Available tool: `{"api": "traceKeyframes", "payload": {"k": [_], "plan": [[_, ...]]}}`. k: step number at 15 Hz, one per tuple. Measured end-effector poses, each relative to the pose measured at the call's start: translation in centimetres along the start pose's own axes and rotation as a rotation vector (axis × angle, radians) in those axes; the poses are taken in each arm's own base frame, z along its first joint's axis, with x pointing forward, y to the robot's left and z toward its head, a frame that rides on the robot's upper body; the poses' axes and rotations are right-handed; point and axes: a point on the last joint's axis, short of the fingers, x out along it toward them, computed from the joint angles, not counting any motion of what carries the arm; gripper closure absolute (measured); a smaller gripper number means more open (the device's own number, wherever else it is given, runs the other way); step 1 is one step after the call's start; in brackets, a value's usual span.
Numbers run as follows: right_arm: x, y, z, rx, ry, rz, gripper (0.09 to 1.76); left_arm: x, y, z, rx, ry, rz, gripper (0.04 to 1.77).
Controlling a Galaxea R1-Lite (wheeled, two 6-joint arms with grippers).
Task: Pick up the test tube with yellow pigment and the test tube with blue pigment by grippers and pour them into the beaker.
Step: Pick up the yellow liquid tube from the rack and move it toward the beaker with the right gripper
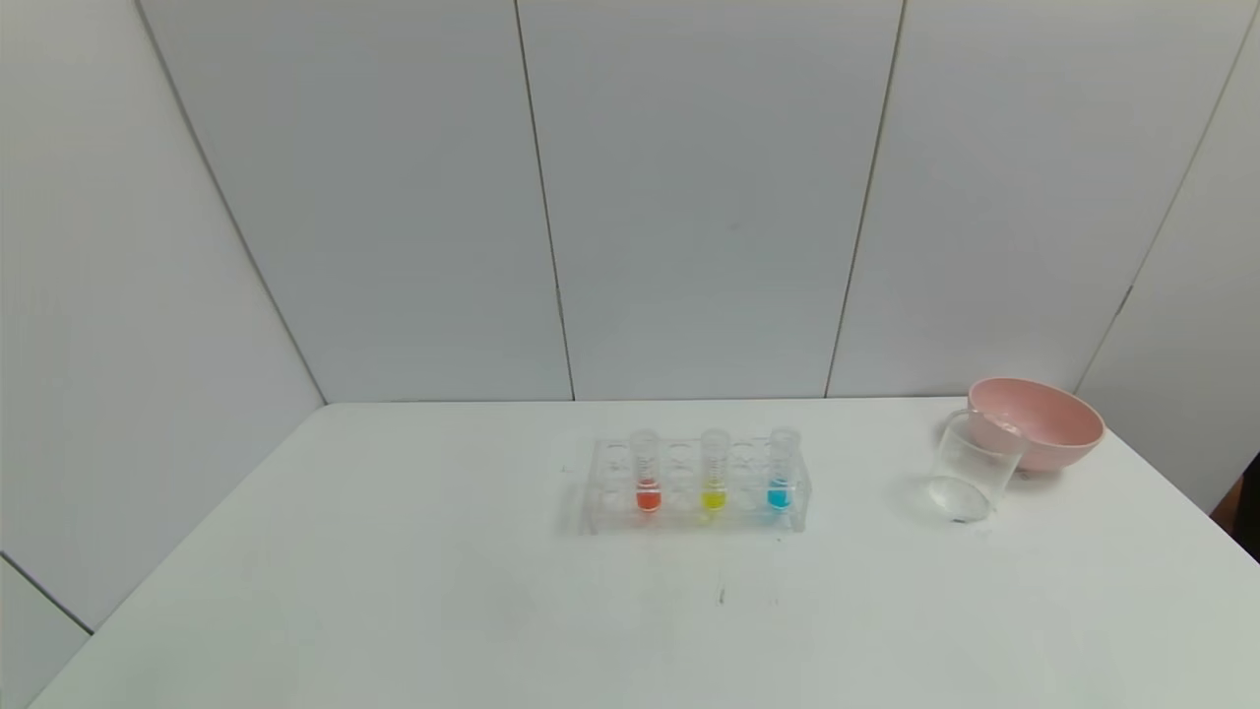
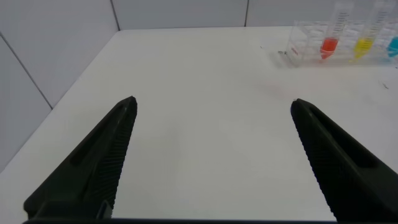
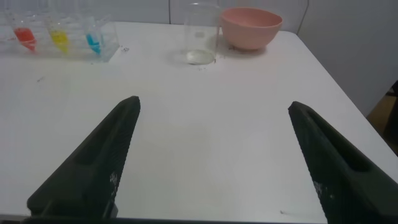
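The yellow-pigment test tube (image 1: 714,471) and the blue-pigment test tube (image 1: 781,468) stand upright in a clear rack (image 1: 605,512) mid-table, beside an orange-red tube (image 1: 646,473). The clear beaker (image 1: 970,468) stands to the right, touching the pink bowl. Neither gripper shows in the head view. My left gripper (image 2: 212,106) is open and empty over bare table, the rack (image 2: 298,50) far ahead, with the yellow tube (image 2: 363,38) in it. My right gripper (image 3: 212,106) is open and empty, with the beaker (image 3: 200,34), the yellow tube (image 3: 59,37) and the blue tube (image 3: 93,38) ahead.
A pink bowl (image 1: 1034,423) sits behind the beaker at the right rear, also in the right wrist view (image 3: 250,28). The white table (image 1: 394,591) meets grey wall panels at the back and left. The table's right edge runs close to the bowl.
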Motion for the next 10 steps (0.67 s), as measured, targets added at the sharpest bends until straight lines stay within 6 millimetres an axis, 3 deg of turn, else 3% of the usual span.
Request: {"api": "traceKeyframes", "payload": {"k": [6,10], "plan": [[-0.2,0.0,3.4,-0.005,-0.038,0.021,0.14,0.0,0.0,0.0,0.000,0.000,0.000,0.05],[1.8,-0.1,6.2,-0.007,-0.002,0.027,0.14,0.0,0.0,0.0,0.000,0.000,0.000,0.05]]}}
